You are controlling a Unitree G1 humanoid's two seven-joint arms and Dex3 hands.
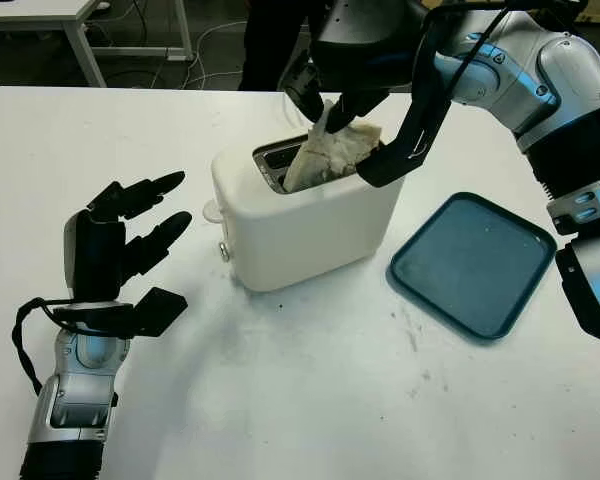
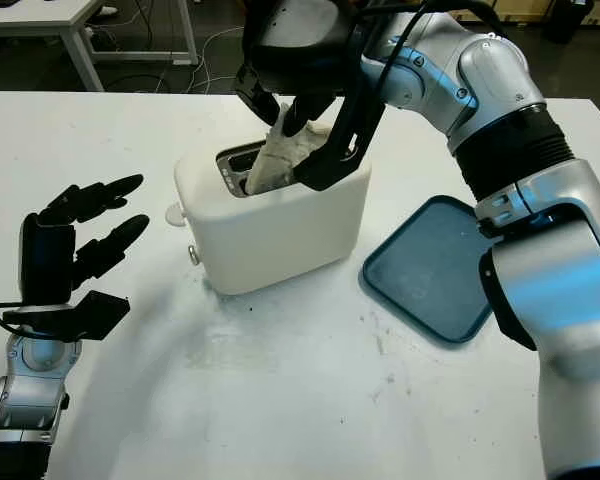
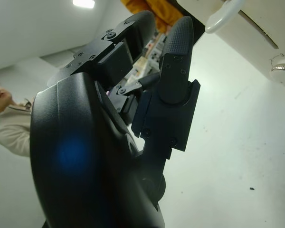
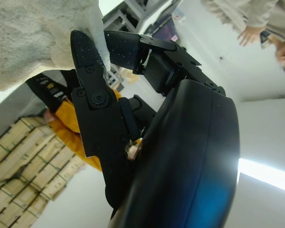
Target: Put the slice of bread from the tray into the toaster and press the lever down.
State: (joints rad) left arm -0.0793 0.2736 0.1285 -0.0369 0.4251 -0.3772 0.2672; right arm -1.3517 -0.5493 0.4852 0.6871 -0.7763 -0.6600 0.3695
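— As your right hand (image 1: 345, 105) reaches over the toaster (image 1: 305, 215), what are its black fingers (image 4: 92, 85) doing?

— They pinch the slice of bread (image 1: 330, 150), which stands tilted and half sunk in the slot, pale and rough-crumbed against the smooth cream shell. The silver-and-black arm bends in from the right, its hand held about level above the appliance.

— And your left hand (image 1: 120, 250)?

— It is open, palm upright above the white table (image 1: 280, 400) at the near left, well apart from the toaster, holding nothing.

— What do the wrist cameras add?

— Yours on the right shows the bread's porous surface touching a fingertip, with stacked boxes behind. The left one catches the toaster's rounded lever (image 3: 223, 16) and a small metal knob (image 3: 281, 76) from below, and a person in a light top.

— The tray (image 1: 475, 265)?

— Dark blue, rounded corners, raised rim, lying flat just to the right of the toaster.
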